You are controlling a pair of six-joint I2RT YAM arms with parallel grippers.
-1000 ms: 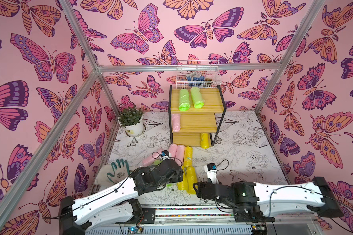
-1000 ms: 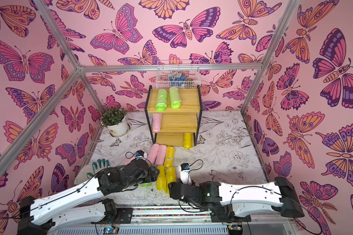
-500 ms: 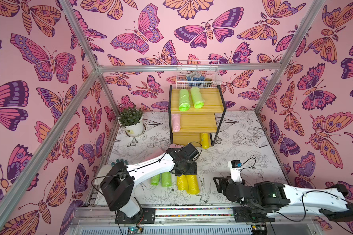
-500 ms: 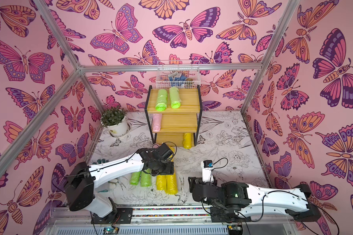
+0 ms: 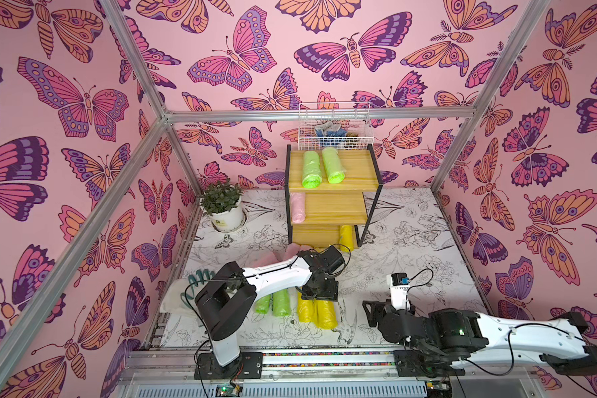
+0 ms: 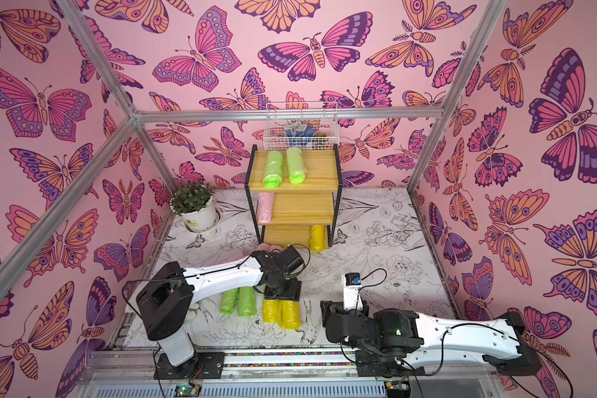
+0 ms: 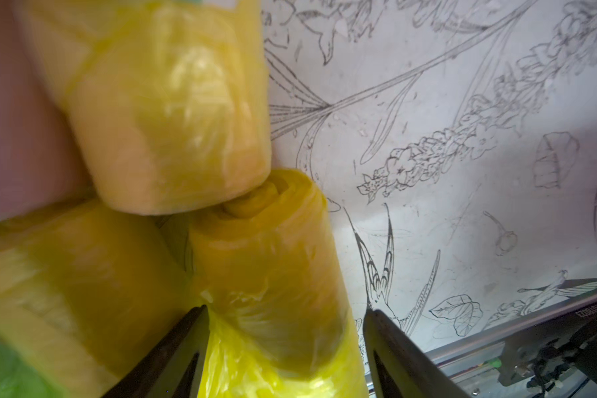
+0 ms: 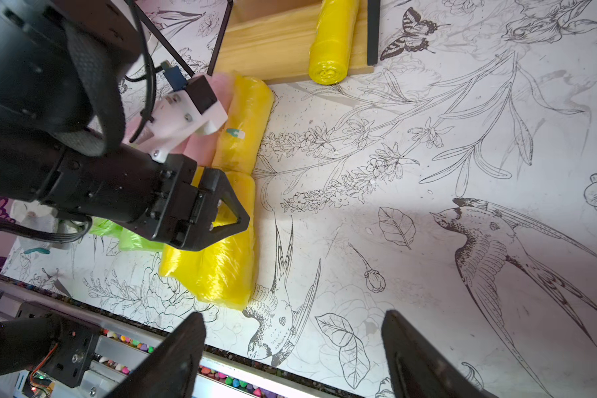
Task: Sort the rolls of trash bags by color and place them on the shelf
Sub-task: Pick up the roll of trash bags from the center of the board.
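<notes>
Shelf position: upper centre of both top views, against the back wall, below a wire basket. Top board carries two green rolls side by side at its left. Middle board carries one pink roll at the left edge. Bottom board carries one yellow roll at the right edge, its end at the front lip.

Table, lower centre of the frame: two loose green rolls lie touching each other. Just right of them, two loose yellow rolls lie touching and parallel. A third yellow roll lies beyond those, toward the shelf, with loose pink rolls beside it. Their count cannot be told, as the arm covers them.

Left gripper: pointing down over the right-hand one of the loose yellow rolls, jaws apart and astride it. One finger sits in the crease between the two rolls. The other stands just clear of the roll's outer side. That roll rests on the table.

Right gripper: low in both top views, right of the loose rolls and apart from all of them. Jaws spread wide, nothing between them.

Potted plant: left of the shelf, apart from the rolls.
</notes>
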